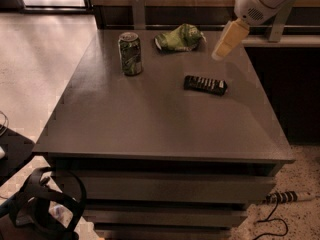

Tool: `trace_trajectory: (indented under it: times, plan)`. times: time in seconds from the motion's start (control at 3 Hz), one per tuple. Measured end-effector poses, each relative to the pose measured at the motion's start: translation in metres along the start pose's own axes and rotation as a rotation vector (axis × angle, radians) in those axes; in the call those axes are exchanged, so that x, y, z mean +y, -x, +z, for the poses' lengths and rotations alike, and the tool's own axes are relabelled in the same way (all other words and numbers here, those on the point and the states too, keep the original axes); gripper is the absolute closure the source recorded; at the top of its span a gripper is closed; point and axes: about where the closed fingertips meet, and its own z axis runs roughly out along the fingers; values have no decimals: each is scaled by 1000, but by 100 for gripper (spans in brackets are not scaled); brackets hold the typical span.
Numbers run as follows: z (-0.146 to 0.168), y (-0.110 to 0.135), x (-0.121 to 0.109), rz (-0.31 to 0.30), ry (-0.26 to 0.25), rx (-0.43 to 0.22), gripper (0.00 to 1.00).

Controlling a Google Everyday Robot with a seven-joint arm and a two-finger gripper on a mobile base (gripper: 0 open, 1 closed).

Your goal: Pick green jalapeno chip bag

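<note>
The green jalapeno chip bag (180,38) lies crumpled at the far edge of the grey table (150,119), light green with darker patches. My gripper (220,53) hangs from the white arm at the upper right, just right of the bag and a little above the table, apart from the bag.
An upright green drink can (130,53) stands left of the bag. A flat dark bar with white marks (205,84) lies near the table's middle right. A wooden wall and a ledge (280,39) run behind the table. A cable (280,199) lies on the floor.
</note>
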Motion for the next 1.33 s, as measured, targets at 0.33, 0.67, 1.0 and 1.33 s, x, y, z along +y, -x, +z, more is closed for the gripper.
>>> trace_trajectory:
  times: [0.33, 0.67, 1.0, 1.33]
  plan:
    - [37, 18, -22, 2, -37, -20, 0]
    - [76, 31, -40, 26, -66, -50, 0]
    - [108, 36, -52, 60, -85, -68, 0]
    - [136, 38, -61, 83, -79, -72, 0]
